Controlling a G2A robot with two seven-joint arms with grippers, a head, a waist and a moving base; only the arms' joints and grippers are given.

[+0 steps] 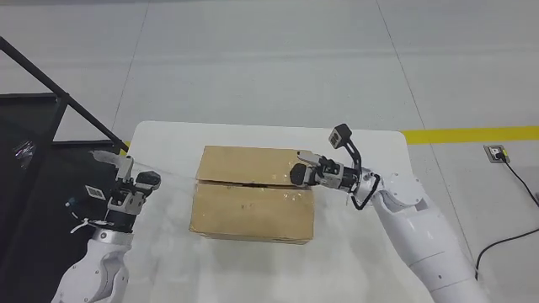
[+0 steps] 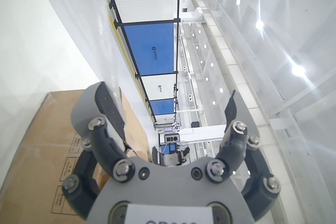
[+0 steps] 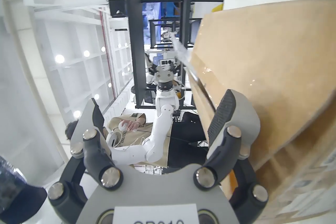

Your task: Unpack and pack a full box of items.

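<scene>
Brown cardboard is forming the task's thing: a closed cardboard box [image 1: 253, 198] is sitting in the middle of the white table [image 1: 168, 143], its two top flaps meeting along a seam [image 1: 244, 183] that is running left to right.

The right gripper [image 1: 300, 172] is lying over the right end of that seam. Its fingers [image 3: 223, 114] are standing apart, one pad resting against the flap, probably to hold the lid down or to work at the seam while it is being unsealed.

The left gripper [image 2: 166, 92] is hanging at the left edge of the table, apart from the box, with its fingers spread and clamping nothing. A strip of clear tape [image 3: 181, 51] is rising off the seam and stretching toward that gripper. It is passing close along one finger (whether it is stuck to the pad I cannot tell). Judging by this, the unsealing step is under way, and no contents are showing yet.

The table top is looking smooth and glossy around the box. Beyond it, pale grey floor is spreading out, with a yellow floor line [image 1: 472, 135] crossing at the right and a black frame [image 1: 50, 93] standing at the left.
</scene>
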